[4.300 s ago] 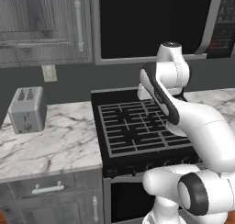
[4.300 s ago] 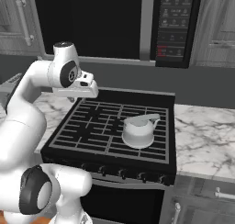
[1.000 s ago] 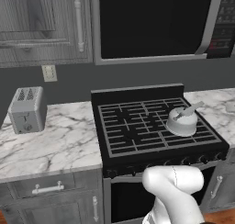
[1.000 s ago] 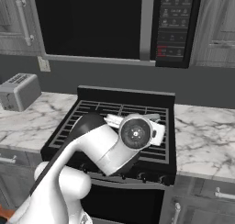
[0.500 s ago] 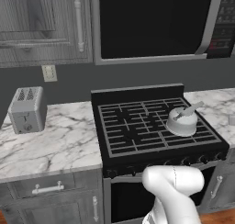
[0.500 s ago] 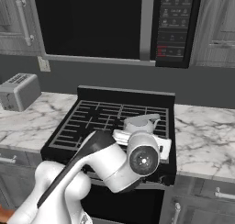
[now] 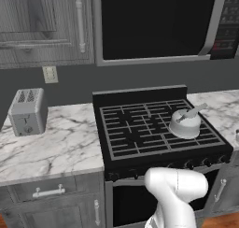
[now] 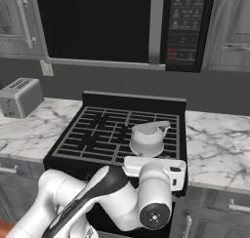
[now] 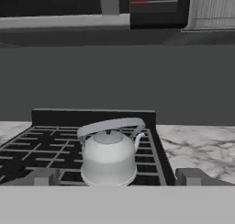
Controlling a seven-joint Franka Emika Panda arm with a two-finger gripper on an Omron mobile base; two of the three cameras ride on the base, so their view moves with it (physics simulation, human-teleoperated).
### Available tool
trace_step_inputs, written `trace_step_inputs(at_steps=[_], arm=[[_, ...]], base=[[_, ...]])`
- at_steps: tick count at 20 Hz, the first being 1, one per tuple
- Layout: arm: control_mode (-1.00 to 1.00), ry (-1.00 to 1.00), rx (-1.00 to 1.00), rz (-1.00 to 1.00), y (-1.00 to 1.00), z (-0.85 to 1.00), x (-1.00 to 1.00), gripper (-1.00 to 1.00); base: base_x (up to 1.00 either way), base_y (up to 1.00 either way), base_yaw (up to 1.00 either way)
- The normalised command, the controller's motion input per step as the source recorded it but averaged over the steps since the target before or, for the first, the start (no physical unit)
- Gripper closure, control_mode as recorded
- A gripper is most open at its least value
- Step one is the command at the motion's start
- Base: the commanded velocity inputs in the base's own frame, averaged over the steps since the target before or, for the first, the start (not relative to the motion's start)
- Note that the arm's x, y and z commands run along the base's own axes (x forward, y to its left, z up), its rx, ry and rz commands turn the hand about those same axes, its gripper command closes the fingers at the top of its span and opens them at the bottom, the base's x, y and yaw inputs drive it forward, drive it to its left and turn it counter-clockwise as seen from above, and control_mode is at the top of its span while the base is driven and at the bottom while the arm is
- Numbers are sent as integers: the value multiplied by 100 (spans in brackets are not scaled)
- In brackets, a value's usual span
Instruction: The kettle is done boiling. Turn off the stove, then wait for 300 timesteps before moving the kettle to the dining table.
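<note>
The light-grey kettle stands upright on the front right burner of the black stove. My gripper is open, and its two fingertips stand wide apart with nothing between them. It hangs low at the stove's front edge, level with the kettle and pointing at it from a short way off. In the right base view my hand sits just in front of the stove's front rim. Small knobs line the stove's front. The dining table is out of view.
A silver toaster stands on the marble counter left of the stove. More marble counter lies to its right. A black microwave hangs above. Cabinet drawers sit below.
My arm has swung down from over the grates to the stove's front edge and slid right, the hand now level and facing the kettle. The kettle has not moved.
</note>
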Motion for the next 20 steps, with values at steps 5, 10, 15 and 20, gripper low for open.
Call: trace_step_inputs(at_steps=[5,10,15,20], arm=[[-100,-21,-11,4,-12,-20,-23,-100],[-100,-7,-18,0,-3,-40,-8,-100],[-100,0,-20,0,-4,-44,0,-100],[-100,0,-8,0,-32,-19,0,-100]], base=[[0,0,0],[0,0,0],[0,0,0],[0,0,0]])
